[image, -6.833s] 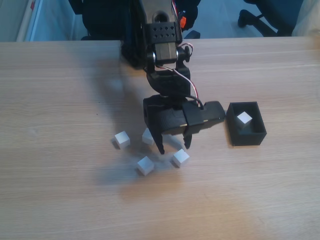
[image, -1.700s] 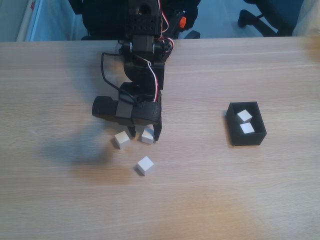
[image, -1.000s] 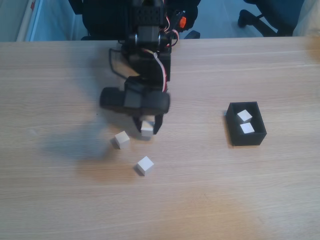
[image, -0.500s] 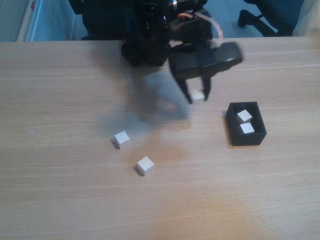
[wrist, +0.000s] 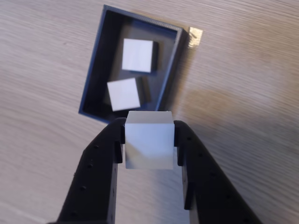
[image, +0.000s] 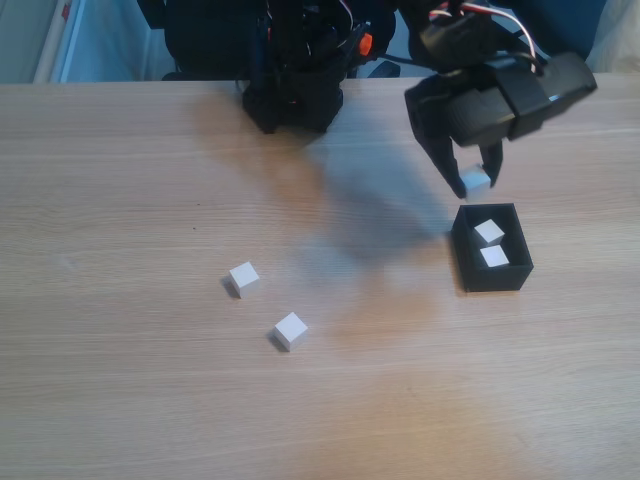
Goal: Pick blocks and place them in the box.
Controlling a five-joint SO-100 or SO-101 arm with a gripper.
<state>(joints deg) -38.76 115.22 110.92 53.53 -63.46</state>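
Note:
My gripper (image: 472,182) hangs in the air just above the far end of the black box (image: 518,271) and is shut on a white block (image: 476,183). In the wrist view the held block (wrist: 148,140) sits squarely between the black fingers (wrist: 103,163), with the box (wrist: 93,79) right below and ahead. Two white blocks lie inside the box (image: 489,232) (image: 494,257), also seen in the wrist view (wrist: 138,55) (wrist: 124,94). Two more blocks rest on the wooden table at the left, one (image: 244,277) and another (image: 290,330) nearer the front.
The arm's black base (image: 295,80) stands at the table's far edge. A small piece of tape (wrist: 195,36) lies on the table beside the box. A chair base (image: 520,35) is on the floor beyond the table.
The gripper closed on a block near the left group, lifted it and swung it right; it now hangs over the box's far end. Two blocks stay on the table.

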